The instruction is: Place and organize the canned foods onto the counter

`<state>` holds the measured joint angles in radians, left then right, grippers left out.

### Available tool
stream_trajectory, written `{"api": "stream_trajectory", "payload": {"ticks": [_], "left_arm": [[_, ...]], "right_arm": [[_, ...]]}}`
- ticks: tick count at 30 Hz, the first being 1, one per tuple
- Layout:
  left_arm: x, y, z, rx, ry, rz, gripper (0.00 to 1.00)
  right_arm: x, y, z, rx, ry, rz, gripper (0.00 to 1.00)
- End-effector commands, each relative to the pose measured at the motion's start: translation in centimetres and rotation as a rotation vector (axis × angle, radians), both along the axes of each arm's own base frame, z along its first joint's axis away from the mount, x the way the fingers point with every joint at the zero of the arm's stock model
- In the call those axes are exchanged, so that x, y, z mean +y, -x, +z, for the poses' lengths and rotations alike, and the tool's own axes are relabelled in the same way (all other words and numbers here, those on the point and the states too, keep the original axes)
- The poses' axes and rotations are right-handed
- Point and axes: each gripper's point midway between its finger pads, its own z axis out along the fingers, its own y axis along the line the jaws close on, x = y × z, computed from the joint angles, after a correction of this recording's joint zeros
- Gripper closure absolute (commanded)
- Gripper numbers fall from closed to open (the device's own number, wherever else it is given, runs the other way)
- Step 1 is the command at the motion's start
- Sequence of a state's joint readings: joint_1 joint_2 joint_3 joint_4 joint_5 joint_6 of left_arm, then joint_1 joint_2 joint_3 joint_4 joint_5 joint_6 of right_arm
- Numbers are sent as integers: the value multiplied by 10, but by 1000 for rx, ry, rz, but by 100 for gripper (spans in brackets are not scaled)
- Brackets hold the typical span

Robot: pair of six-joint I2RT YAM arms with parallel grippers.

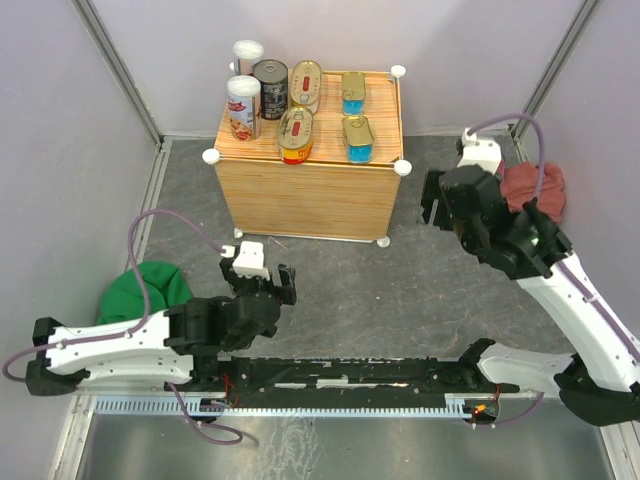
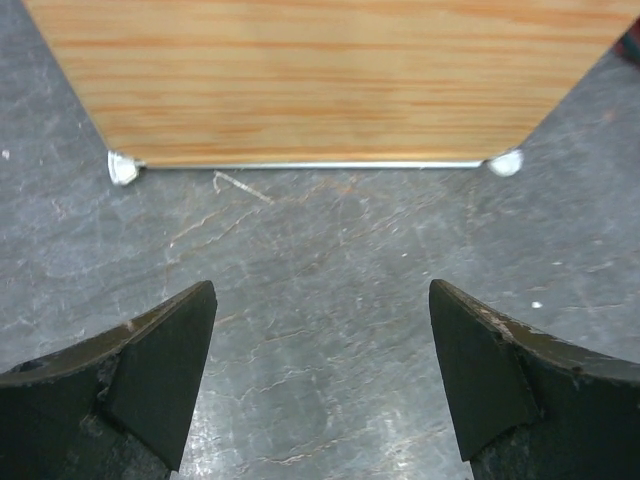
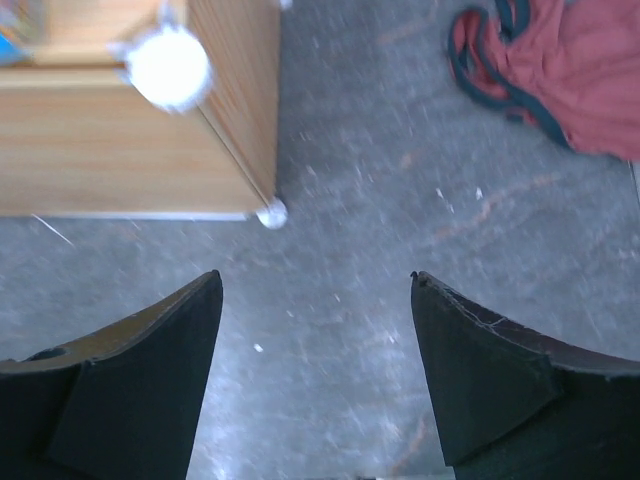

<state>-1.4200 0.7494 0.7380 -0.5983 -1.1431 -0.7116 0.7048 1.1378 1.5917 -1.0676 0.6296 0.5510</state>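
Observation:
The counter (image 1: pixel 300 195) is a light-wood box at the back centre, and several canned foods stand on its top. Two tall red-white cans (image 1: pixel 243 106) are at its left, beside a dark round tin (image 1: pixel 270 88). Two oval gold-red tins (image 1: pixel 296 134) sit in the middle and two rectangular gold-blue tins (image 1: pixel 359 139) at the right. My left gripper (image 1: pixel 262 280) (image 2: pixel 322 290) is open and empty, well above the floor in front of the counter (image 2: pixel 320 80). My right gripper (image 1: pixel 436 205) (image 3: pixel 315 278) is open and empty beside the counter's (image 3: pixel 120 140) front right corner.
A green cloth (image 1: pixel 150 290) lies on the dark floor at the left, by my left arm. A red cloth (image 1: pixel 530 190) (image 3: pixel 560 70) lies at the right, behind my right arm. White ball knobs (image 3: pixel 168 65) mark the counter's corners. Grey walls close in the sides.

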Motion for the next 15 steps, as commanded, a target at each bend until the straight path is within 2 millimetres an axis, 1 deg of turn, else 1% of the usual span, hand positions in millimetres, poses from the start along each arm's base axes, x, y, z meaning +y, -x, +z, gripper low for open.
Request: {"api": "stream_trajectory", "payload": {"ticks": [1, 2, 3, 4, 5, 8, 11, 15], "left_arm": [[-12, -16, -27, 75, 19, -40, 7], [-16, -18, -34, 100, 25, -68, 7], [-18, -21, -39, 114, 30, -85, 7], [-21, -24, -42, 121, 38, -101, 7], [-23, -26, -44, 124, 39, -121, 7], [-31, -29, -46, 121, 59, -155, 7], [-33, -30, -45, 113, 73, -158, 7], [-29, -31, -45, 108, 94, -139, 6]], "right_arm": [[-10, 11, -35, 3, -28, -24, 13], [-12, 14, -44, 0, -40, -26, 12], [-15, 18, -51, 1, -50, -34, 7], [-18, 22, -58, 3, -56, -42, 5], [-22, 25, -65, 9, -60, -53, 1], [-33, 36, -81, 25, -84, -101, 1], [-45, 46, -98, 60, -77, -160, 1], [-58, 54, -104, 76, -46, -207, 1]]}}
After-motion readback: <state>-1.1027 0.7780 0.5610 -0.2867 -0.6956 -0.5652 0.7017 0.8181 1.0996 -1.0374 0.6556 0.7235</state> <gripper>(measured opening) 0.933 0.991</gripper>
